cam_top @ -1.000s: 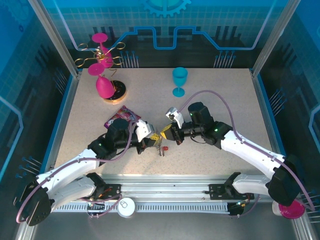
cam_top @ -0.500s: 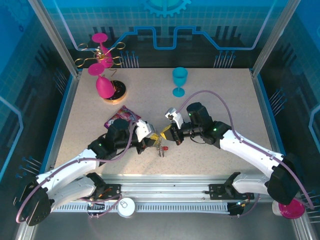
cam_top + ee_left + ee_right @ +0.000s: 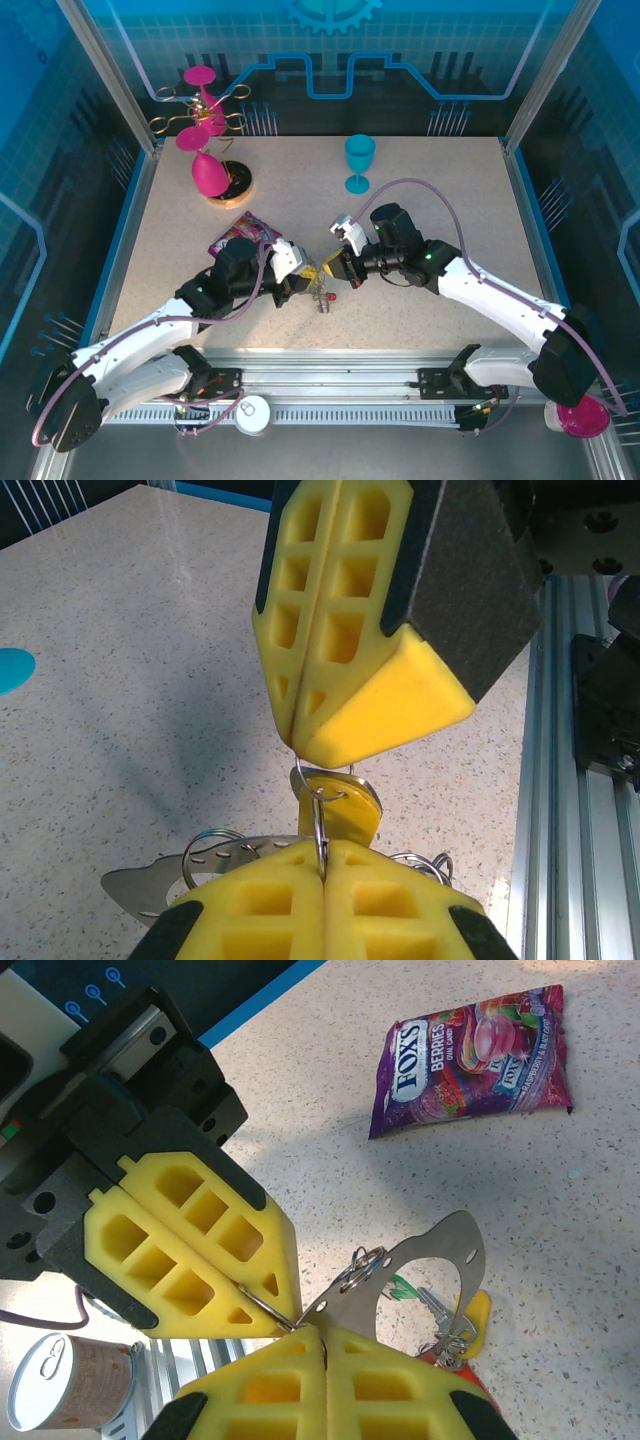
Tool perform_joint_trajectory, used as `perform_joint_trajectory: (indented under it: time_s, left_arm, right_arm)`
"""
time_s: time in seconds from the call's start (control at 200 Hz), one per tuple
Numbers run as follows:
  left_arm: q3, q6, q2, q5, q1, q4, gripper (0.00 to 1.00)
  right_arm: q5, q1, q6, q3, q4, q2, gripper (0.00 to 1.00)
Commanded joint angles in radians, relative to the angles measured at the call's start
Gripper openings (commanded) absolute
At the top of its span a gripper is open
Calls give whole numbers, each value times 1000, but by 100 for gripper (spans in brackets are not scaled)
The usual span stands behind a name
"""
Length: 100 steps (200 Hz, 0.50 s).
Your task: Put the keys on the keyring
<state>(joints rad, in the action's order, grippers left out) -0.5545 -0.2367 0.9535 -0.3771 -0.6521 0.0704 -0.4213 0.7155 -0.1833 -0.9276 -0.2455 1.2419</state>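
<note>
The keyring is a bunch of thin split rings on a flat silver plate (image 3: 440,1260) with small holes, carrying a green tag (image 3: 400,1285), a yellow piece (image 3: 478,1315) and a red clip (image 3: 445,1362). One small silver key (image 3: 436,1310) hangs among the rings beside the yellow piece. My left gripper (image 3: 322,865) is shut on a thin wire ring (image 3: 318,825) above the yellow piece (image 3: 340,820). Tip to tip with it, my right gripper (image 3: 323,1335) is shut on the same ring by the plate's edge. The bunch (image 3: 322,298) dangles below both grippers well above the table.
A purple candy bag (image 3: 470,1055) lies behind the left arm. A blue goblet (image 3: 359,162) stands at the back, with pink goblets and a black-and-tan disc (image 3: 237,184) at the back left. A tin can (image 3: 65,1380) sits off the table's near edge by the rail.
My right gripper has crept slightly left and away from me while staying shut. The left gripper and the hanging bunch are almost unmoved.
</note>
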Motion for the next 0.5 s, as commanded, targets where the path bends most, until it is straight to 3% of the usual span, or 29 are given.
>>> perform_joint_trajectory:
  time_s: [0.0, 0.315, 0.495]
  left_arm:
    - [-27, -20, -39, -31, -25, 117, 0]
    - [4, -98, -58, 49, -59, 225, 0]
    - [13, -87, -57, 43, -61, 255, 0]
  right_arm:
    - [49, 7, -22, -39, -19, 24, 0]
    - [23, -18, -35, -66, -115, 58, 0]
    - [-11, -34, -33, -69, -122, 51, 31]
